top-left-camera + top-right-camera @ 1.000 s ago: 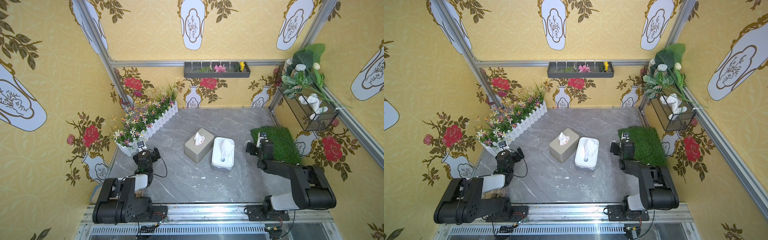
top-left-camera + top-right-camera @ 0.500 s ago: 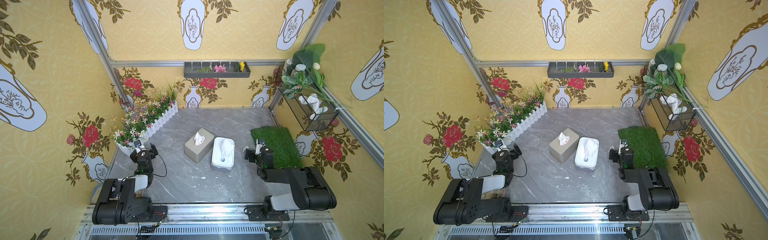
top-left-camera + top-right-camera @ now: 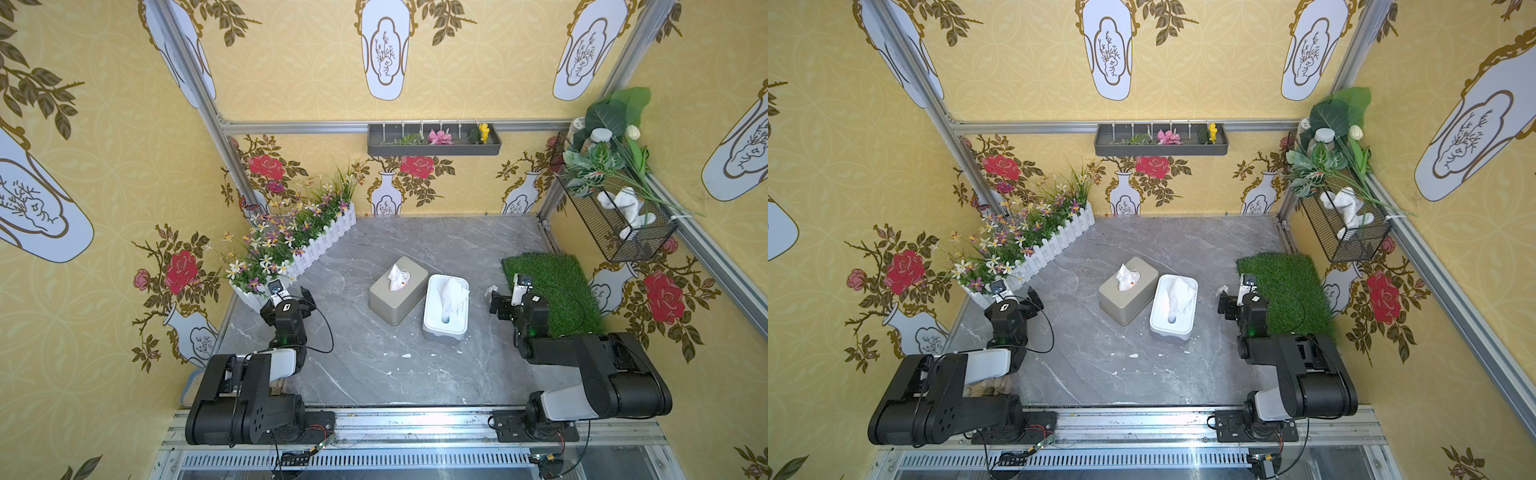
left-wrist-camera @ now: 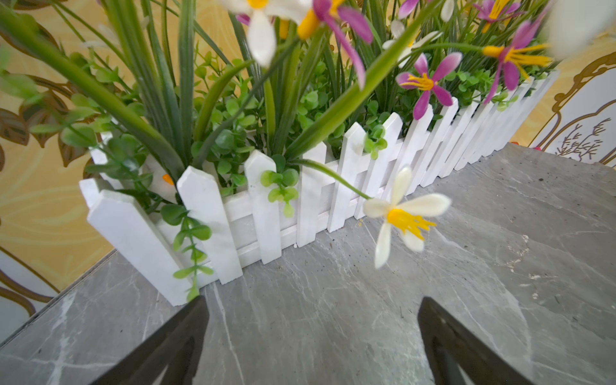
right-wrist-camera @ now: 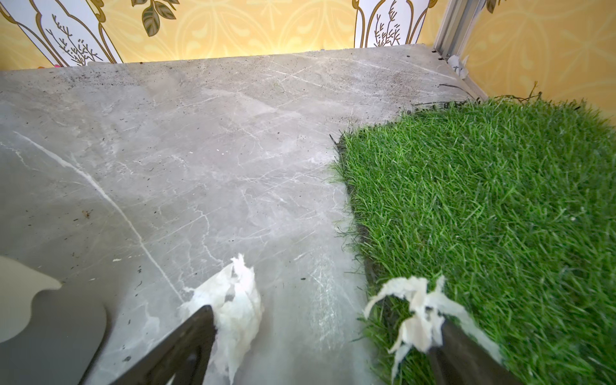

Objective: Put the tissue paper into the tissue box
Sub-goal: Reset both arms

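two robot arms at a grey table [image 3: 374,365]. a grey box [image 3: 395,303] and a white box [image 3: 442,328] sit side by side mid-table. tissue [image 3: 398,277] pokes from the grey box's slot, and a crumpled sheet [image 3: 453,293] lies on the white box. left gripper [image 4: 311,303] is spread wide and empty, near a flower fence [image 4: 266,206]. right gripper [image 5: 323,315] is spread wide by the grass mat [image 5: 483,200], clamping nothing, with scraps [image 5: 235,300] stuck to its tips.

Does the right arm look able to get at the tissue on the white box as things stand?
Probably yes: the right gripper stands open beside the white box, bare table between them, and the tissue lies exposed on top. Scraps cling to its fingers.
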Available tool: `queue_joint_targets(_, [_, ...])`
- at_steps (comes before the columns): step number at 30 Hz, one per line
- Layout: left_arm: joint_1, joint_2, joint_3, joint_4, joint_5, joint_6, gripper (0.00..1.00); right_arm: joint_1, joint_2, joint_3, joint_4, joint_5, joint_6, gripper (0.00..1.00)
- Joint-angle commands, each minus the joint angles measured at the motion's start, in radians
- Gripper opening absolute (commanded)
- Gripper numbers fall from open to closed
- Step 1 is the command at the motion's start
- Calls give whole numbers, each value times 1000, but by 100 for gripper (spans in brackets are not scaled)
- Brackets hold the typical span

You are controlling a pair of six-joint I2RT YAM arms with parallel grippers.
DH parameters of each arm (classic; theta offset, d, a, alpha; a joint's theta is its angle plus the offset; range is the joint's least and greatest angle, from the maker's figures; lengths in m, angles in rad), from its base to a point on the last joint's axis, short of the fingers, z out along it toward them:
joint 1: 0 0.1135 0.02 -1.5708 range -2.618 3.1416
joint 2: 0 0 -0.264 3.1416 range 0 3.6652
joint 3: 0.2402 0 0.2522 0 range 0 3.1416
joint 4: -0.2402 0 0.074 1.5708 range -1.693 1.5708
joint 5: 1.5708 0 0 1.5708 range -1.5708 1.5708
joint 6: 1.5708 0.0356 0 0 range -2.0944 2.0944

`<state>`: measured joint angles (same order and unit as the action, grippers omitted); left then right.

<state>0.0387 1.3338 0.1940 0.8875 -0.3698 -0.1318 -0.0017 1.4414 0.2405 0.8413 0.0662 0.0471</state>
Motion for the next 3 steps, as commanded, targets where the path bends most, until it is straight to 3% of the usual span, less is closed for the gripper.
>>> queue_joint_targets(1, [1,-2,-1,26,5,4,100,-1,4,6,50,0,-4,97])
queue_joint_targets(3, [1,-12,-6,27,2,3,100,-1,3,4,51,0,-4,97])
